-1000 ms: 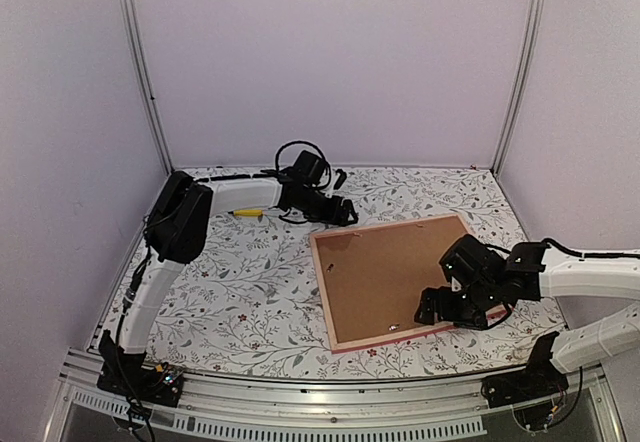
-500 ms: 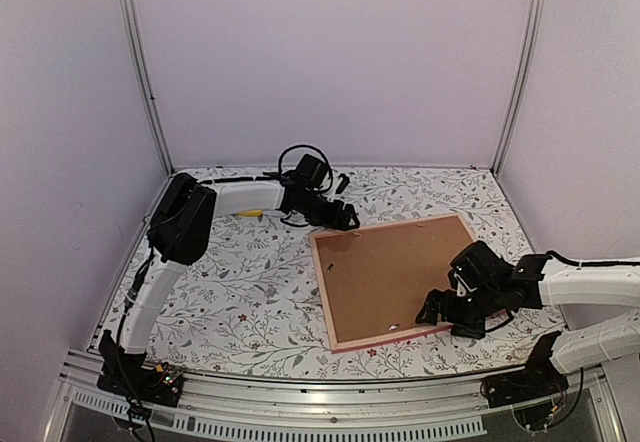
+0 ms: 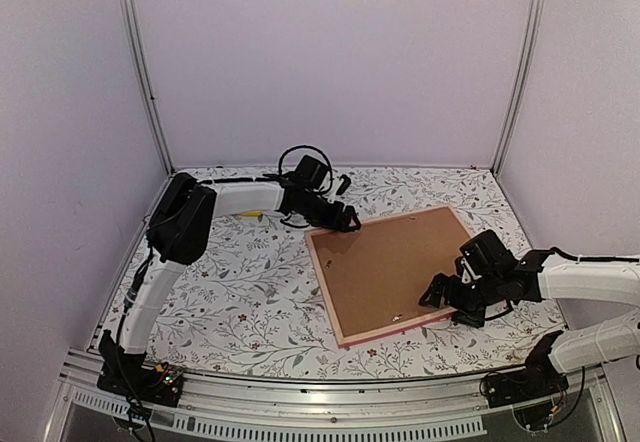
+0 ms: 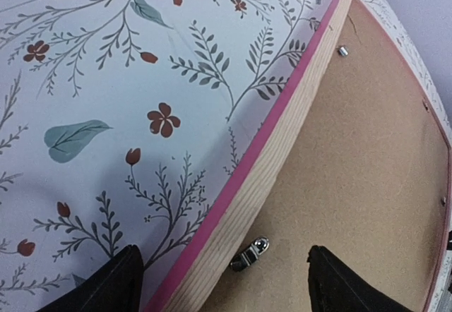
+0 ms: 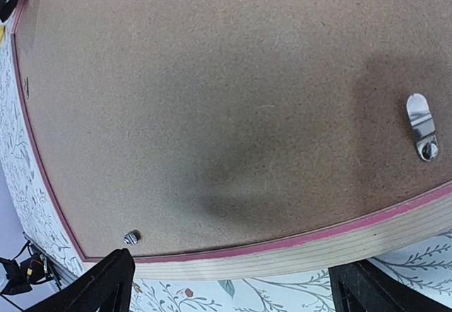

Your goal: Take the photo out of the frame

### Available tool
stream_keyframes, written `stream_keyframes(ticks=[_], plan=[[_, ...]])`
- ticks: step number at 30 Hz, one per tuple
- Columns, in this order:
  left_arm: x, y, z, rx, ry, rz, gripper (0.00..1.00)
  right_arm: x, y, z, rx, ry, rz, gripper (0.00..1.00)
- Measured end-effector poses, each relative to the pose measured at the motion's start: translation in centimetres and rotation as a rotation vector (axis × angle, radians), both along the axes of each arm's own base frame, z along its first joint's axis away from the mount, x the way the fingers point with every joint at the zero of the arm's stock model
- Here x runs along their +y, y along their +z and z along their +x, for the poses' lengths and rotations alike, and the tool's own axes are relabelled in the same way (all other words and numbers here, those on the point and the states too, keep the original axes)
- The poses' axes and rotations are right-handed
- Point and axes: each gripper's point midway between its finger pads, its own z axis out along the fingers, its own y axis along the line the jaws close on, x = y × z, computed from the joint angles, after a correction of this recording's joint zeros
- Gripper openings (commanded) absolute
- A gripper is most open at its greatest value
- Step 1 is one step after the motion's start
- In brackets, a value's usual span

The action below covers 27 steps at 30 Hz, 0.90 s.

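The floral tabletop (image 3: 250,292) carries everything here, and the frame (image 3: 322,287) lies face down on it right of centre, so that its fastenings are turned up toward you. Its pink lip and pale wooden side show all round. The brown backing board (image 3: 390,262) fills the opening and covers what you are after, so the photo is not visible in any view; my judgement is that it sits beneath that board, inside the frame. The left claw (image 3: 345,220) reaches to the frame's far left corner; its wrist view shows the fingers spread wide apart, one over the cloth and one over the board, straddling the wooden edge. That reads to me as a stance for steadying that corner, though you cannot tell whether it touches. The right claw (image 3: 440,297) hangs low at the near right edge, its fingers likewise parted and holding nothing, astride the rim, probably placed to work the fastenings there. A silver hanger plate (image 5: 421,126) lies flat on the board near that edge; a small turn clip (image 4: 251,253) sits between the left fingers, against the wood; a tiny stud (image 5: 131,238) marks the board's other corner; these likely pin the board down.
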Motion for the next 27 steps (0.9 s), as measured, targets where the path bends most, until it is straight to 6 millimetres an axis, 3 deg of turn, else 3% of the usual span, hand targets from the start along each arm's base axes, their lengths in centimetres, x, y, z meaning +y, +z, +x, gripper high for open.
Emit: stream_keyframes(ticks=[6, 14, 21, 27], plan=[[1.1, 0.0, -0.7, -0.02, 0.013, 0.009, 0.82, -1.0, -0.2, 2.0, -0.024, -0.029, -0.01, 0.99], [4.0, 0.0, -4.3, 0.016, 0.057, 0.05, 0.82, -2.4, -0.2, 6.1, -0.058, -0.052, -0.078, 0.99], [6.0, -0.3, -7.3, 0.018, 0.122, 0.108, 0.82, -2.4, -0.6, 11.1, -0.077, -0.032, -0.185, 0.99], [6.6, -0.4, -8.6, 0.007, 0.183, 0.158, 0.82, -2.3, -0.9, 16.2, -0.11, -0.014, -0.259, 0.99]])
